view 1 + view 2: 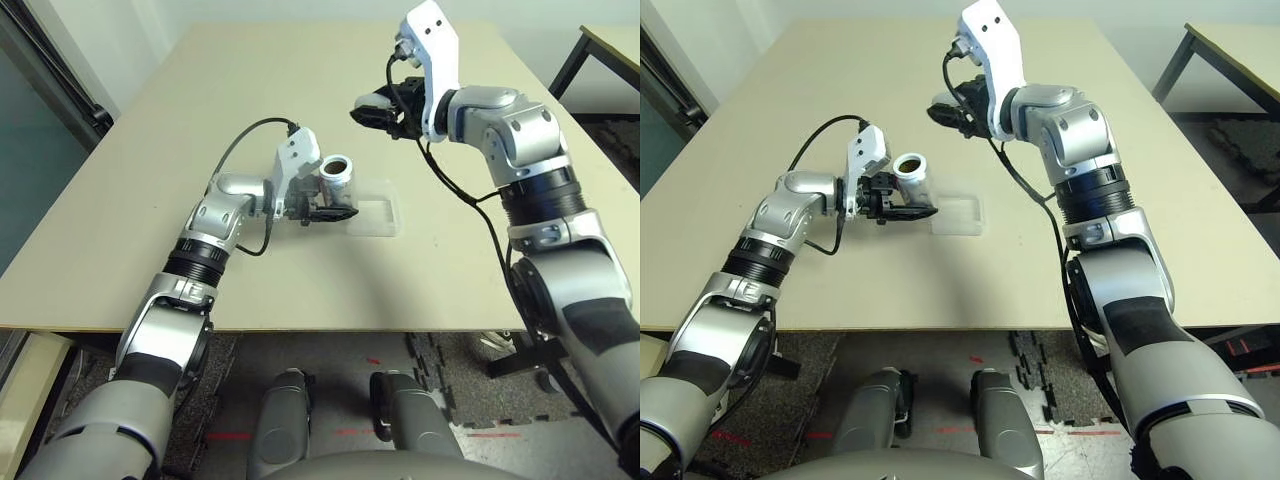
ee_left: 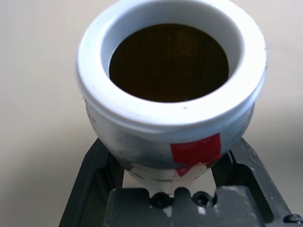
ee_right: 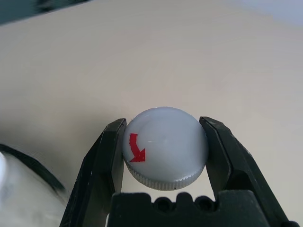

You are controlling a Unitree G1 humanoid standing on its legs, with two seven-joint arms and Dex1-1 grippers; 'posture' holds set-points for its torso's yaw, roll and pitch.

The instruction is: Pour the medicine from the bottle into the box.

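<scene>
Holding the bottle (image 1: 338, 177) upright in the left gripper (image 1: 330, 210), mouth open and facing up, dark inside, red label patch on its side. It sits just beside the clear box (image 1: 378, 217), which lies flat on the table (image 1: 150, 180). Right gripper (image 3: 163, 151) is raised farther back over the table, its fingers clamped on the round grey cap (image 3: 164, 147) with a red arrow on top.
</scene>
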